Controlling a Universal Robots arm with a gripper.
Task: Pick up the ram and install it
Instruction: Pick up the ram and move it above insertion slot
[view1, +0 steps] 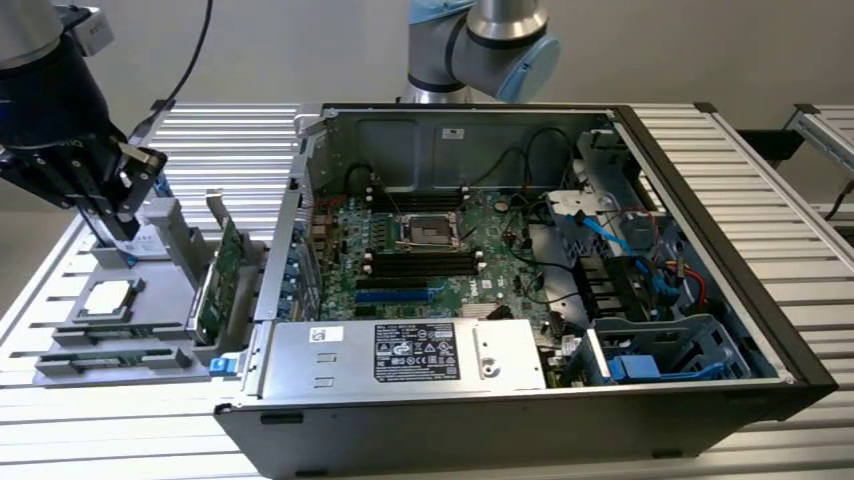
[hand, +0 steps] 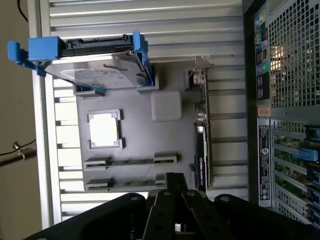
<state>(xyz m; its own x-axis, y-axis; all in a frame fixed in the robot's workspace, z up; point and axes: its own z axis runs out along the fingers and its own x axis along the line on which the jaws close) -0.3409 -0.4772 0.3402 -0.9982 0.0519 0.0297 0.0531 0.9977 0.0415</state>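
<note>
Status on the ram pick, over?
Claw shut, above tray. Ram lies in tray, not gripped. Upright card stands between ram and case.

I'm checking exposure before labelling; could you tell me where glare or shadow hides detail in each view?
Wrist view: glare whitens the lid of the processor and streaks the metal top of the hard drive; the gripper is a near-black silhouette. Exterior view: light falls evenly on the parts tray, while inside the computer case the drive cage sits in dimmer light.
</note>
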